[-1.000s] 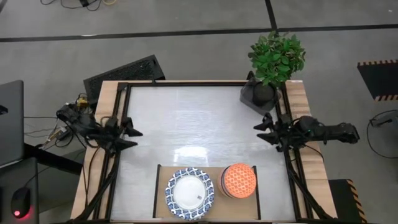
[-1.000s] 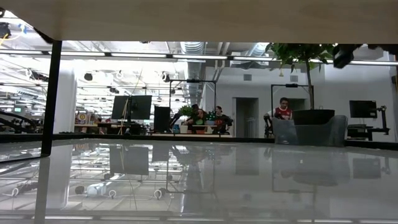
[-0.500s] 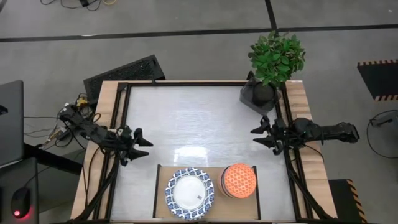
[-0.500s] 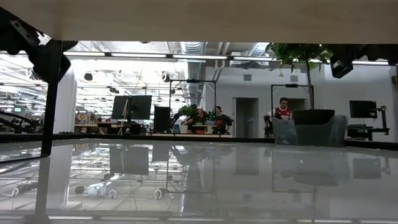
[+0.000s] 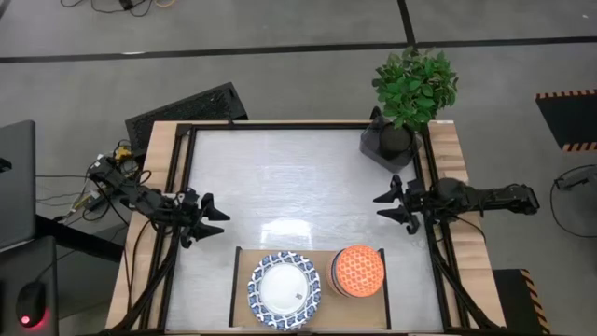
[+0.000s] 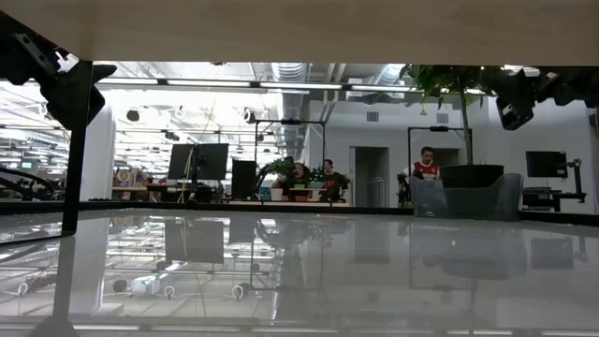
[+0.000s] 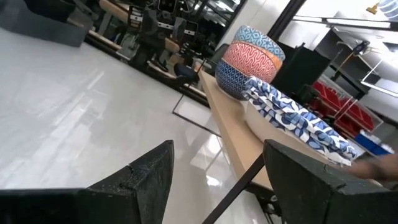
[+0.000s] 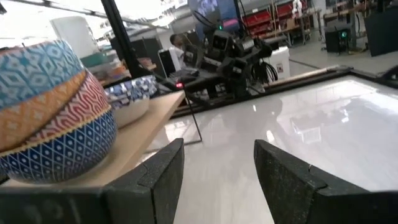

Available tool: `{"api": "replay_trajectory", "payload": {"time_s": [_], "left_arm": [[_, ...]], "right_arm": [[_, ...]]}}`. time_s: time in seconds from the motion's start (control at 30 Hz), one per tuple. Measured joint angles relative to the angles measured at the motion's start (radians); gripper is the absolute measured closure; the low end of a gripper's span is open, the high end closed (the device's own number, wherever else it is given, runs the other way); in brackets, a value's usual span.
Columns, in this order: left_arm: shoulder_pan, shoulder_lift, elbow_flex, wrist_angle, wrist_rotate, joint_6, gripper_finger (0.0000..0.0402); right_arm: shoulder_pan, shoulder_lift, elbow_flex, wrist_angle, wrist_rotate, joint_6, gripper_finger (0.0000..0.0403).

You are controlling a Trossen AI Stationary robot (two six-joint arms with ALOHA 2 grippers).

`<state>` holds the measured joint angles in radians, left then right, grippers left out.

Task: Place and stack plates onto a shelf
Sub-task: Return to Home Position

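Note:
A stack of blue-and-white rimmed plates lies on the left half of the light-wood shelf at the table's near edge. A stack of patterned bowls stands beside it on the right half. My left gripper hovers open left of the shelf, fingers pointing right; its wrist view shows the plates and bowls ahead. My right gripper hovers open just beyond the shelf's right end, pointing left, with the bowls close by. How many plates are stacked, I cannot tell.
A potted plant in a dark pot stands in the table's far right corner. Black frame rails run along the table's sides. A keyboard lies beyond the far left corner. The glossy middle of the table lies bare. People sit far behind.
My left gripper has come down, shifting only slightly inward, then held still. My right gripper has edged a little toward the table's left. Plates and bowls have kept their places.

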<state>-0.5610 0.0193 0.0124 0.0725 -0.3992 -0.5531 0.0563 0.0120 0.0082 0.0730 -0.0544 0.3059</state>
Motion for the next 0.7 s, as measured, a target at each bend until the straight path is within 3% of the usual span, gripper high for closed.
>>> {"api": "replay_trajectory", "payload": {"time_s": [0.47, 0.7], "left_arm": [[0.000, 0.000, 0.000, -0.001, 0.001, 0.010, 0.0169], [-0.001, 0.000, 0.013, -0.052, 0.098, 0.238, 0.0169]], "right_arm": [[0.000, 0.000, 0.000, -0.045, 0.004, 0.000, 0.0182], [0.000, 0.000, -0.001, -0.043, 0.004, 0.001, 0.0182]]}}
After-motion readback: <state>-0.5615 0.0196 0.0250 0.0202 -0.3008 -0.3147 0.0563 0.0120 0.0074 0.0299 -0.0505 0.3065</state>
